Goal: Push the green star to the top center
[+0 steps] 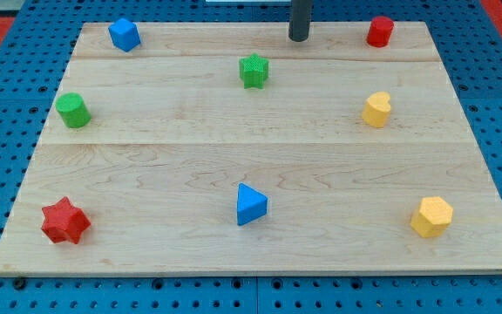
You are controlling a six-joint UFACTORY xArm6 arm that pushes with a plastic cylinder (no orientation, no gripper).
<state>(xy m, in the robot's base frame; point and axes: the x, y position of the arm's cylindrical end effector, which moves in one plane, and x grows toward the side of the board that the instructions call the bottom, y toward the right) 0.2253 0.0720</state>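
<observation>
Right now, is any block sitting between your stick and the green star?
No. My tip is near the view's top, up and to the right of the green star, with only bare board between them. Nothing visible blocks the star's way to the top center either.

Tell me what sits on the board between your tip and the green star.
Nothing: in the camera view, only bare wood separates my tip from the green star, which lies below it and toward the view's left.
</observation>
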